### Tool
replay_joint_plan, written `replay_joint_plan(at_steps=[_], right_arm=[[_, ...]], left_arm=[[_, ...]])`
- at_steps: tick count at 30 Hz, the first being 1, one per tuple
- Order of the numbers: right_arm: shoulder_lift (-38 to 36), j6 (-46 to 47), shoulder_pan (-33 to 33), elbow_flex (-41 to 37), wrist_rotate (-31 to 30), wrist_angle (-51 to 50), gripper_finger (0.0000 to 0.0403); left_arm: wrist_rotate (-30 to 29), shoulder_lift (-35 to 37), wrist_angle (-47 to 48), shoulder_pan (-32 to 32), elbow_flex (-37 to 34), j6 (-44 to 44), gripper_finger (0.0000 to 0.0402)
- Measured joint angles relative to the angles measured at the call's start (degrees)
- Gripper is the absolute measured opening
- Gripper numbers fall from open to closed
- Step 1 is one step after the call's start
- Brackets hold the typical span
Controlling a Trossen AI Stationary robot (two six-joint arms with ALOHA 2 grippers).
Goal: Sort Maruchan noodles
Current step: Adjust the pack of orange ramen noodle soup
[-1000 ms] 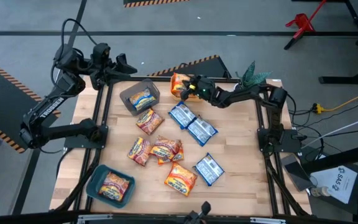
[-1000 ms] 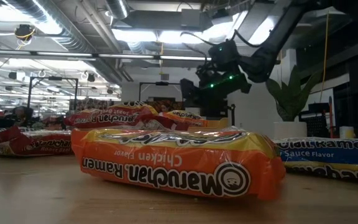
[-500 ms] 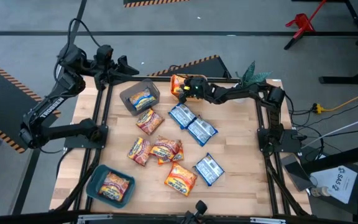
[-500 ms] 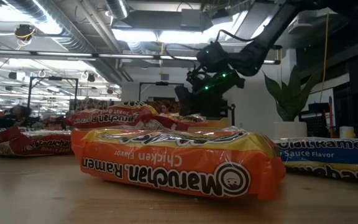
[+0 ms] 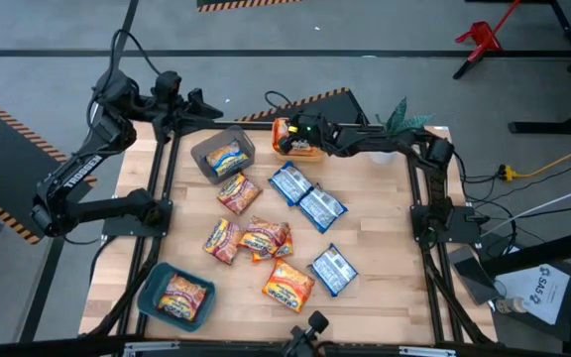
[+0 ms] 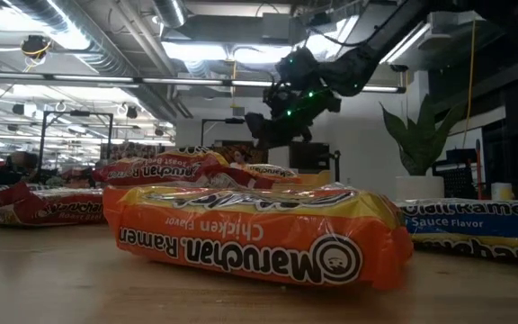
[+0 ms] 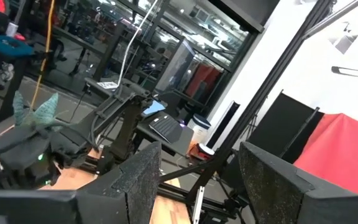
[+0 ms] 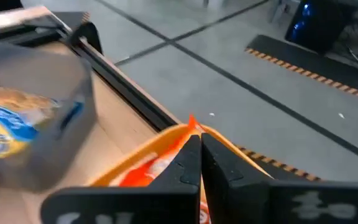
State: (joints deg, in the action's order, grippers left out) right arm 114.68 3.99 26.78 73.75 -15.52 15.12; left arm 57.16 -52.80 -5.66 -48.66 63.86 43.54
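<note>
High view: we see the whole wooden table at once, with the Maruchan noodles scattered over its middle as flat crinkly packets, red-pink and orange to the left, three blue ones in a diagonal run to the right.
Bins: a grey bin at the far left holds one packet, a teal bin at the near left corner holds another, and a yellow-orange bin sits at the far edge with orange packets inside.
Right gripper: the right gripper reaches over the yellow-orange bin; its wrist view shows the two dark fingers pressed together with nothing between them, the bin's orange rim just beyond their tips and the grey bin off to one side.
Left gripper: the left gripper waits past the table's far left corner, away from every packet; its wrist view shows rough-faced pads standing apart on empty air, facing the room.
Low view: only here can we read the wrappers; the nearest orange packet is a glossy plastic pillow printed upside down "Maruchan Ramen Chicken Flavor", and the right arm hangs high behind it with green lights.
Packets and fingers: no packet touches either gripper.
</note>
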Motion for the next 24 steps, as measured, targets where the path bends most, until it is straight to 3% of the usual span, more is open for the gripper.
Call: replay_joint_plan(at_steps=[8,13,17,24], right_arm=[[1.96,0.02,0.4,1.36,3.16,-2.66,0.0],[1.96,1.18,1.8,5.12,8.75,-10.45,0.0],[1.96,2.3,3.1,7.55,9.7,-17.45,0.0],[2.11,1.79,4.81,8.0,11.57,-18.14,0.0]], left_arm=[[-3.26,0.0,4.45,0.0,0.0,-1.96,0.021],[-3.68,0.0,9.55,0.0,0.0,-2.18,0.021],[-4.71,-0.13,15.27,0.02,0.0,-3.57,0.021],[-5.74,-0.11,17.98,0.0,0.0,-6.67,0.021]])
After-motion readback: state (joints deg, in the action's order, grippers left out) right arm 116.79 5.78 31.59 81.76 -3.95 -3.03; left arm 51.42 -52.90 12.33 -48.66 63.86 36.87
